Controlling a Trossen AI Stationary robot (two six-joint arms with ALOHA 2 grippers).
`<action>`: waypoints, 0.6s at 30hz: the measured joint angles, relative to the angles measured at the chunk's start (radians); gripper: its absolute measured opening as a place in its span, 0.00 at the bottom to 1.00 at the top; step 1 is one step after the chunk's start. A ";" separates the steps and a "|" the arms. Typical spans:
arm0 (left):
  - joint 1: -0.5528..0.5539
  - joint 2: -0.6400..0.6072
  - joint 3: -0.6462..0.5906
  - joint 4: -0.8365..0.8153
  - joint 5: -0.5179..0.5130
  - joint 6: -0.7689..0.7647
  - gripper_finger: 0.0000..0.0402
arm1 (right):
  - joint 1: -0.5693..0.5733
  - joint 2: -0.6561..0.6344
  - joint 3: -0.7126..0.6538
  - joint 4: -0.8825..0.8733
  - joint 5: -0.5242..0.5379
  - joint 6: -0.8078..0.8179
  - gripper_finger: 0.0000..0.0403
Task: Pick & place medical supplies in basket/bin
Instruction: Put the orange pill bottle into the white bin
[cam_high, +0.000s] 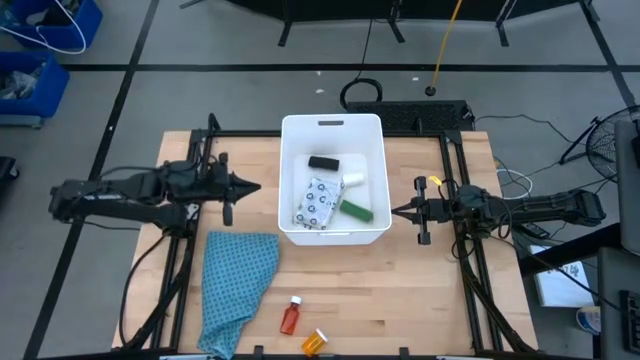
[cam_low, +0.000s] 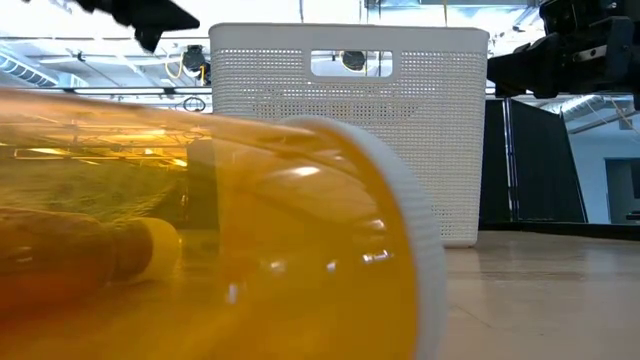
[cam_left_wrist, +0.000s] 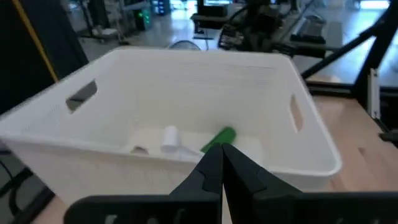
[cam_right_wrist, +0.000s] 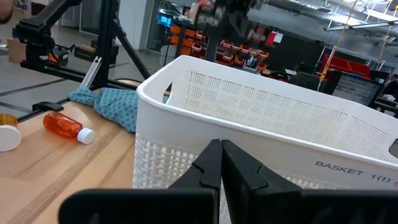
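Note:
The white tub (cam_high: 372, 128) stands mid-table. Inside it lie the black block (cam_high: 322, 162), the small white cylinder (cam_high: 352, 180), the dotted packet (cam_high: 318, 203) and the green block (cam_high: 355, 210). The red bottle (cam_high: 290, 316) and the orange bottle (cam_high: 314, 342) lie on their sides on the wood near the table's near edge. The orange bottle (cam_low: 200, 240) fills the low view. My left gripper (cam_high: 257, 187) hovers shut just left of the tub. My right gripper (cam_high: 394, 210) hovers shut just right of it. Neither touches anything.
A teal patterned cloth (cam_high: 236, 285) lies crumpled on the table's near left part, left of the red bottle. Black frame rails (cam_high: 455, 245) run along both sides of the table. Bare wood shows to the right of the bottles.

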 joint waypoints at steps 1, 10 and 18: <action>0.000 -0.016 -0.036 0.031 -0.005 -0.011 0.01 | 0.000 0.000 0.000 0.000 0.000 0.000 0.00; -0.070 -0.083 -0.343 0.452 -0.025 0.020 0.01 | 0.000 0.000 0.000 0.008 0.000 0.024 0.00; -0.083 -0.081 -0.518 0.704 -0.131 0.071 0.00 | 0.000 0.000 0.000 0.007 -0.003 0.034 0.00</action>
